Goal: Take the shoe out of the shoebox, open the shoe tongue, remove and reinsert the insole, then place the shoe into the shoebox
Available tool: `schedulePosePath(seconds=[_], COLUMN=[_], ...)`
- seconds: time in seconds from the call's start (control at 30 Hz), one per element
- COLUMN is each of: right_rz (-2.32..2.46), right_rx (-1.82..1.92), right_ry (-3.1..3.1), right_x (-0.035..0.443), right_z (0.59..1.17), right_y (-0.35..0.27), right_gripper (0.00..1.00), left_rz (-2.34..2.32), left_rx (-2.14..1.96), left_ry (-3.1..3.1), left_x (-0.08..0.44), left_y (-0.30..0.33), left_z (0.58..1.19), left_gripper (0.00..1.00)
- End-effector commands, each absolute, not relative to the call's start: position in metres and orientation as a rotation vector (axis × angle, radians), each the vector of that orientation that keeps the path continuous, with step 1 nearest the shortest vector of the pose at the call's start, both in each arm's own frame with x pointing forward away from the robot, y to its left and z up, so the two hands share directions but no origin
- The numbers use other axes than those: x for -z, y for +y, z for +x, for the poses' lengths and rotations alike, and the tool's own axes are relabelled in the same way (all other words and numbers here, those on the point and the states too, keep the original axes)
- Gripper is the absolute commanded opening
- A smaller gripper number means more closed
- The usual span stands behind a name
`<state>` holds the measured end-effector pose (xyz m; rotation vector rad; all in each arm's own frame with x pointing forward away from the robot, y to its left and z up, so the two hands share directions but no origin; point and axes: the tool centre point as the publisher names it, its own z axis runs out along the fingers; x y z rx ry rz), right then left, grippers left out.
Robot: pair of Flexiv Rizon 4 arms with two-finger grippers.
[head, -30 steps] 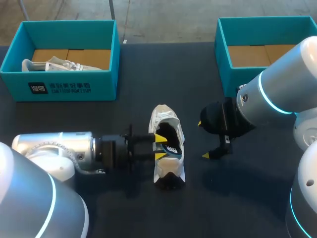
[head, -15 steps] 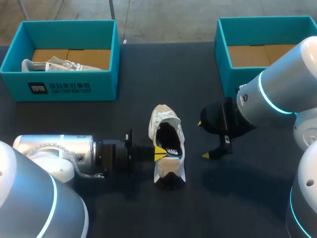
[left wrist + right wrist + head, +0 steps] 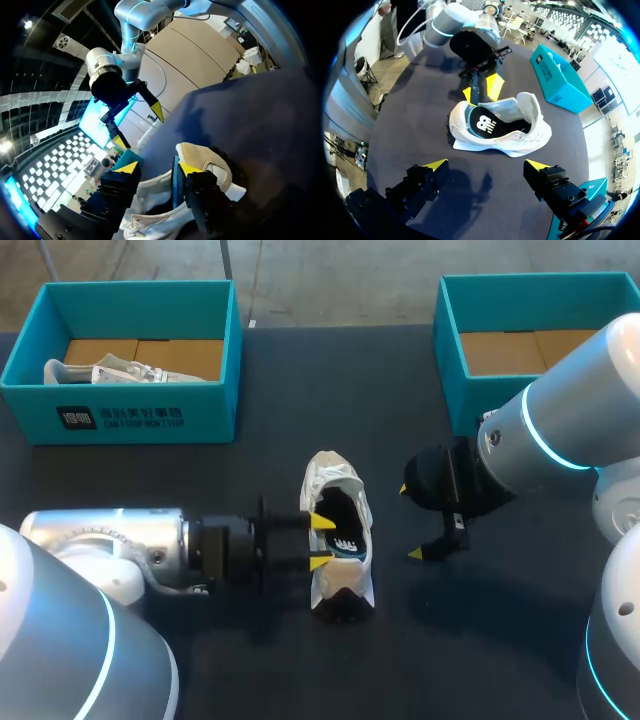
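Observation:
A white shoe (image 3: 324,482) lies on the dark table, its black insole (image 3: 345,538) with a white logo showing inside. My left gripper (image 3: 321,543) is open at the shoe's left side, its yellow tips spread along the side wall. From the left wrist, the shoe's collar (image 3: 210,160) lies just ahead of that gripper (image 3: 159,169). My right gripper (image 3: 411,523) stands open to the right of the shoe, apart from it. Seen from the right wrist, the shoe (image 3: 530,134) and insole (image 3: 485,122) lie ahead of the right gripper (image 3: 486,165), with the left gripper (image 3: 481,90) beyond.
A teal shoebox (image 3: 130,415) at the back left holds another white shoe (image 3: 110,370). A second teal shoebox (image 3: 448,330) stands at the back right with only its cardboard floor showing. Dark table surface lies in front of the shoe.
My left gripper shut at the shoe's left edge half a second ago and has opened again. The shoe and the right arm have not moved.

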<state>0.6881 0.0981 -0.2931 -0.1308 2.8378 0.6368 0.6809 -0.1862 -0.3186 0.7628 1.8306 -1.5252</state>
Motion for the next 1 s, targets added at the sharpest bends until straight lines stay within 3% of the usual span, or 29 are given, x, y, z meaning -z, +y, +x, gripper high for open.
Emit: schedulePosePath(seconds=[0.03, 0.07, 0.13, 0.23, 0.3, 0.37, 0.43, 0.5, 0.53, 1.0], right_rz=[-0.134, -0.134, -0.134, -0.134, -0.134, -0.134, -0.134, -0.134, -0.134, -0.134], right_rx=[-0.64, -0.64, -0.64, -0.64, -0.64, -0.64, -0.64, -0.64, -0.64, -0.64], right_ry=[2.837, 2.837, 2.837, 2.837, 2.837, 2.837, 2.837, 2.837, 2.837, 2.837], right_x=[0.294, 0.294, 0.294, 0.294, 0.294, 0.294, 0.294, 0.294, 0.294, 0.294], right_z=[0.688, 0.688, 0.688, 0.688, 0.688, 0.688, 0.688, 0.688, 0.688, 0.688], right_y=[0.097, 0.097, 0.097, 0.097, 0.097, 0.097, 0.097, 0.097, 0.097, 0.097], right_gripper=[1.0, 1.0, 1.0, 1.0, 1.0, 1.0, 1.0, 1.0, 1.0, 1.0], left_rz=[0.765, 0.766, 0.78, 0.802, 0.827, 0.856, 0.891, 0.93, 0.955, 1.244], left_rx=[1.522, 1.521, 1.51, 1.497, 1.494, 1.495, 1.482, 1.488, 1.477, 1.521], left_ry=[1.827, 1.826, 1.825, 1.83, 1.837, 1.851, 1.868, 1.879, 1.888, 1.989], left_x=[0.308, 0.306, 0.301, 0.296, 0.293, 0.291, 0.289, 0.286, 0.285, 0.277], left_y=[-0.18, -0.18, -0.177, -0.174, -0.173, -0.172, -0.17, -0.169, -0.168, -0.164], left_z=[0.679, 0.679, 0.68, 0.681, 0.68, 0.679, 0.679, 0.679, 0.679, 0.685], left_gripper=[0.86, 0.85, 0.73, 0.67, 0.5, 0.43, 0.29, 0.05, 0.0, 0.0])
